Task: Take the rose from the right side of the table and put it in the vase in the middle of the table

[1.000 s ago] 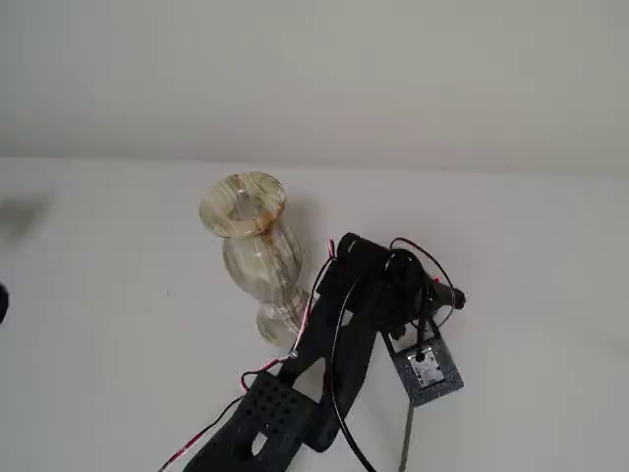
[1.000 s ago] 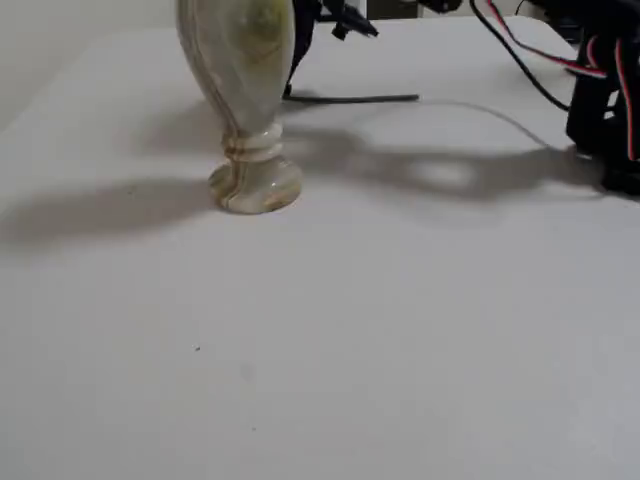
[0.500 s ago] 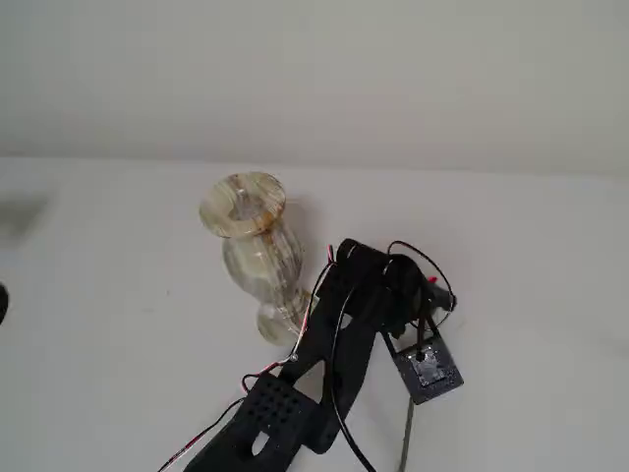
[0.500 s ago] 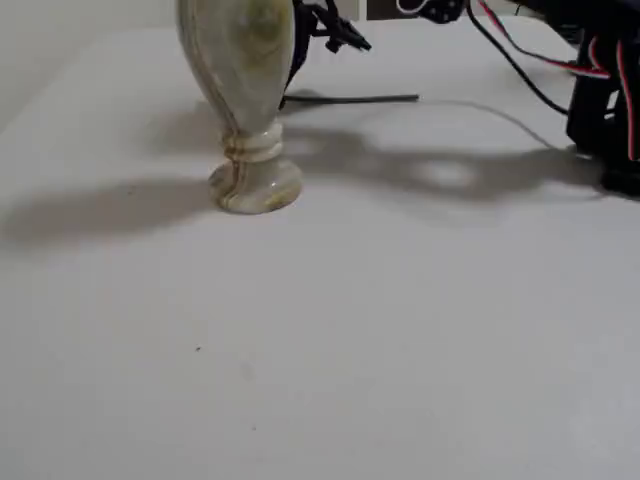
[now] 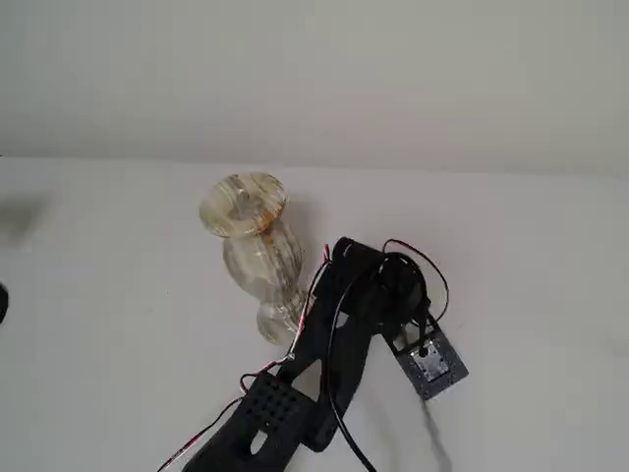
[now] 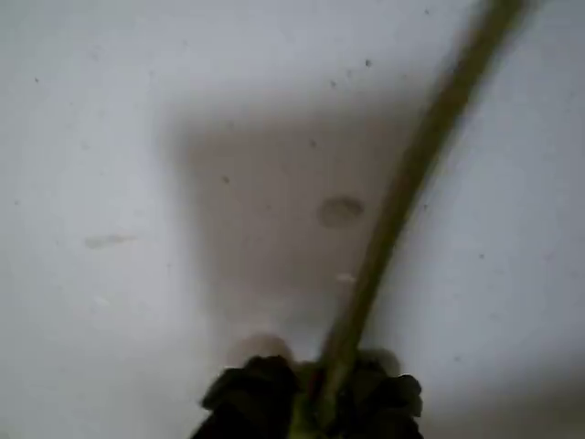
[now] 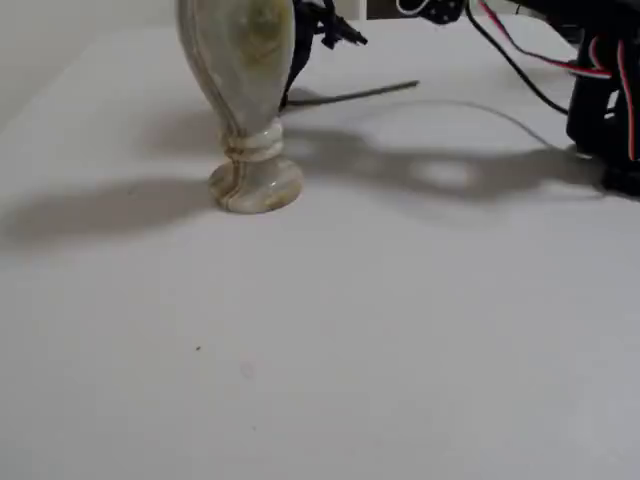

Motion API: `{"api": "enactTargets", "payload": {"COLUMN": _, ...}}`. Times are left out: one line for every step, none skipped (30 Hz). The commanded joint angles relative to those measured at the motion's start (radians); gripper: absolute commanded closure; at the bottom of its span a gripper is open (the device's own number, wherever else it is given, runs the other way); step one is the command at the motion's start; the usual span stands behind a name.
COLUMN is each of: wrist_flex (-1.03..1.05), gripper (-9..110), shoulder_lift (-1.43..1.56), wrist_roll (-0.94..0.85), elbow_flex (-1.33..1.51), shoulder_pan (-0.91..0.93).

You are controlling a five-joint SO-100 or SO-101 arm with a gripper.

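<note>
In the wrist view my gripper (image 6: 311,409) sits at the bottom edge, its black fingertips (image 6: 249,393) shut on the rose's thin grey-green stem (image 6: 402,192), which runs up to the top right over the white table (image 6: 119,137). The red bloom is hidden in every view. In the low fixed view the stem (image 7: 352,94) lies slanted behind the cream marble vase (image 7: 245,90), with its right end raised. From above, the vase (image 5: 257,258) stands upright just left of my black arm (image 5: 339,329), and a short piece of stem (image 5: 433,440) shows below the wrist camera (image 5: 430,363).
Red and black cables (image 7: 520,50) and the arm's base (image 7: 605,110) occupy the far right in the low fixed view. A pale wall (image 5: 314,69) rises behind the table's (image 5: 118,324) far edge. A dark object (image 5: 3,303) peeks in at the left edge.
The wrist has dropped and shifted slightly. The stem, flat on the table before, now slants: its right end has risen in the low view and it has swung in the view from above.
</note>
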Motion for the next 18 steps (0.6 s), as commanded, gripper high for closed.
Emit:
{"api": "enactTargets", "payload": {"wrist_flex": 0.023, "gripper": 102, "shoulder_lift": 0.026, "wrist_roll": -0.015, "elbow_flex": -0.025, "shoulder_pan": -0.037}}
{"api": "enactTargets", "payload": {"wrist_flex": 0.028, "gripper": 102, "shoulder_lift": 0.041, "wrist_roll": -0.015, "elbow_flex": -0.028, "shoulder_pan": -0.04}}
{"api": "enactTargets", "payload": {"wrist_flex": 0.034, "gripper": 102, "shoulder_lift": 0.06, "wrist_roll": -0.015, "elbow_flex": -0.037, "shoulder_pan": -0.041}}
{"api": "enactTargets", "payload": {"wrist_flex": 0.044, "gripper": 102, "shoulder_lift": 0.077, "wrist_roll": -0.015, "elbow_flex": -0.055, "shoulder_pan": -0.041}}
{"api": "enactTargets", "payload": {"wrist_flex": 0.048, "gripper": 102, "shoulder_lift": 0.106, "wrist_roll": -0.014, "elbow_flex": -0.055, "shoulder_pan": -0.041}}
{"api": "enactTargets", "payload": {"wrist_flex": 0.054, "gripper": 102, "shoulder_lift": 0.14, "wrist_roll": -0.011, "elbow_flex": -0.055, "shoulder_pan": -0.04}}
{"api": "enactTargets", "payload": {"wrist_flex": 0.055, "gripper": 102, "shoulder_lift": 0.176, "wrist_roll": -0.009, "elbow_flex": -0.055, "shoulder_pan": -0.037}}
{"api": "enactTargets", "payload": {"wrist_flex": 0.058, "gripper": 102, "shoulder_lift": 0.215, "wrist_roll": -0.009, "elbow_flex": -0.055, "shoulder_pan": -0.031}}
{"api": "enactTargets", "payload": {"wrist_flex": 0.061, "gripper": 102, "shoulder_lift": 0.256, "wrist_roll": -0.005, "elbow_flex": -0.055, "shoulder_pan": -0.023}}
{"api": "enactTargets", "payload": {"wrist_flex": 0.064, "gripper": 102, "shoulder_lift": 0.298, "wrist_roll": 0.0, "elbow_flex": -0.055, "shoulder_pan": -0.015}}
{"api": "enactTargets", "payload": {"wrist_flex": 0.067, "gripper": 102, "shoulder_lift": 0.339, "wrist_roll": 0.006, "elbow_flex": -0.055, "shoulder_pan": -0.005}}
{"api": "enactTargets", "payload": {"wrist_flex": 0.071, "gripper": 102, "shoulder_lift": 0.38, "wrist_roll": 0.015, "elbow_flex": -0.055, "shoulder_pan": 0.006}}
{"api": "enactTargets", "payload": {"wrist_flex": 0.072, "gripper": 102, "shoulder_lift": 0.423, "wrist_roll": 0.023, "elbow_flex": -0.055, "shoulder_pan": 0.017}}
{"api": "enactTargets", "payload": {"wrist_flex": 0.075, "gripper": 102, "shoulder_lift": 0.463, "wrist_roll": 0.034, "elbow_flex": -0.055, "shoulder_pan": 0.031}}
{"api": "enactTargets", "payload": {"wrist_flex": 0.078, "gripper": 102, "shoulder_lift": 0.503, "wrist_roll": 0.051, "elbow_flex": -0.055, "shoulder_pan": 0.046}}
{"api": "enactTargets", "payload": {"wrist_flex": 0.08, "gripper": 102, "shoulder_lift": 0.545, "wrist_roll": 0.071, "elbow_flex": -0.055, "shoulder_pan": 0.06}}
{"api": "enactTargets", "payload": {"wrist_flex": 0.08, "gripper": 102, "shoulder_lift": 0.581, "wrist_roll": 0.097, "elbow_flex": -0.055, "shoulder_pan": 0.074}}
{"api": "enactTargets", "payload": {"wrist_flex": 0.08, "gripper": 102, "shoulder_lift": 0.618, "wrist_roll": 0.155, "elbow_flex": -0.055, "shoulder_pan": 0.087}}
